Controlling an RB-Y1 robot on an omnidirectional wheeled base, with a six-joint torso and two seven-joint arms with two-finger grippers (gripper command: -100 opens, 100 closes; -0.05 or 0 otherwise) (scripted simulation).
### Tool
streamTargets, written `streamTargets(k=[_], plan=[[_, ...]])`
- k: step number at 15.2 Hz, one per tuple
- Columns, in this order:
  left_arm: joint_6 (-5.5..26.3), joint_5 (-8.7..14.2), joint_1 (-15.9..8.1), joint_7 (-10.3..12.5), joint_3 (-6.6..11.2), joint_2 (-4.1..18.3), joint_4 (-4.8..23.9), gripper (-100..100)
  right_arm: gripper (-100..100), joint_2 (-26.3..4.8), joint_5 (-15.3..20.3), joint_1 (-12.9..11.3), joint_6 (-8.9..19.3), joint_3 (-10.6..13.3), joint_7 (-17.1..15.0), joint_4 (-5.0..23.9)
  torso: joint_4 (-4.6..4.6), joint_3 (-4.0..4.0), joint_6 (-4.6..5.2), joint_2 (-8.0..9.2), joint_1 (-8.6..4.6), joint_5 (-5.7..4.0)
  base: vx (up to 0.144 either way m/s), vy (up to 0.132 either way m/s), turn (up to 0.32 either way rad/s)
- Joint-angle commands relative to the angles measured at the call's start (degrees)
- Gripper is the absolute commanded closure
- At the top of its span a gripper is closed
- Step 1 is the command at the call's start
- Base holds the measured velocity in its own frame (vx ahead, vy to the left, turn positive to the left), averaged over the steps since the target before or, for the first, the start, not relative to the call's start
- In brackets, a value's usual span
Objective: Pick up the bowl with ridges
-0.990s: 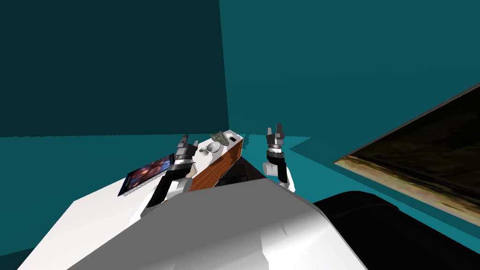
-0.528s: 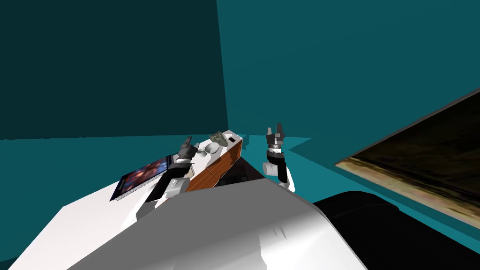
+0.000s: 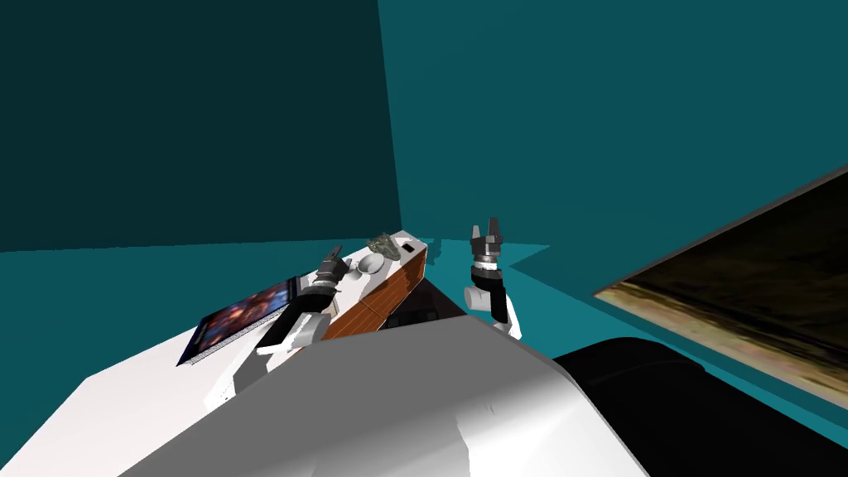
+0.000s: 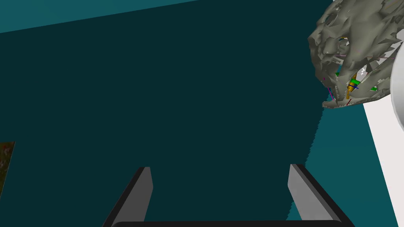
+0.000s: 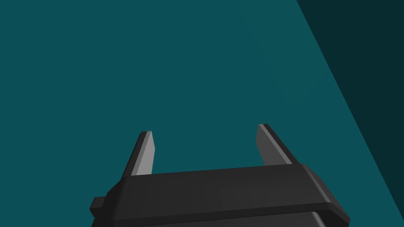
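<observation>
Left gripper [image 3: 334,253] open beside the bowl [image 3: 370,263], mid-frame, aimed past it. A push forward could knock the grey lump [image 4: 355,51]. Right gripper [image 5: 203,147] open.

White bowl [image 3: 370,262] on cabinet [image 3: 389,286] top, nr far end.

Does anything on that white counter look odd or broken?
Yes. The grey-green lump at the far end of the counter, beside the white bowl, looks jagged and full of holes, with small coloured bits inside.
</observation>
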Motion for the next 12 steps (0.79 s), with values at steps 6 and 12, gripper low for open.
streamTargets(k=[6,12], plan=[[8.47,1.67,-1.10,0.58,1.51,1.97,1.89,-100,0,0.00,0.00,0.00,0.00,0.00,0.00,0.00,0.00,0.00,0.00,0.00,0.04,0.00,0.031,-0.029,-0.013],[14.52,2.90,-1.83,0.99,2.59,3.00,3.31,-100,0,0.00,0.00,0.00,0.00,0.00,0.00,0.00,0.00,0.00,0.00,0.01,0.05,0.01,0.028,-0.027,-0.013]])
